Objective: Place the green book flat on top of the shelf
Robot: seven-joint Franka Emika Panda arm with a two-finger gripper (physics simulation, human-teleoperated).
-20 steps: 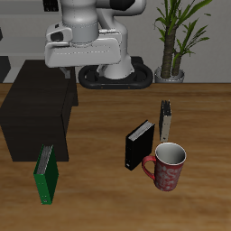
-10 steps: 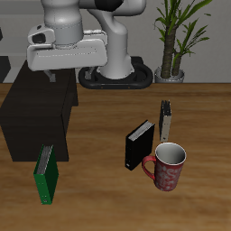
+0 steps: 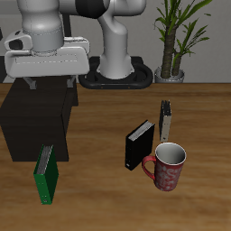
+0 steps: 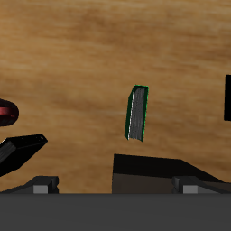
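The green book [image 3: 44,173] stands upright on its edge on the wooden table, just in front of the black shelf [image 3: 36,117]. It also shows in the wrist view [image 4: 136,113], seen from above, with the shelf's top [image 4: 171,170] beside it. My gripper [image 3: 32,85] hangs above the shelf's top, farther back than the book and well clear of it. Its fingers [image 4: 41,186] stand wide apart in the wrist view, open and empty.
A black book [image 3: 140,144] stands upright mid-table, with a red mug [image 3: 168,166] beside it and a thin grey-white book [image 3: 165,119] behind. A potted plant [image 3: 171,41] stands at the back. The robot's base [image 3: 117,72] is at the back, to the right of the shelf.
The gripper has swung sideways from near the base to above the shelf and has come a little lower. The books, the mug and the shelf have not moved.
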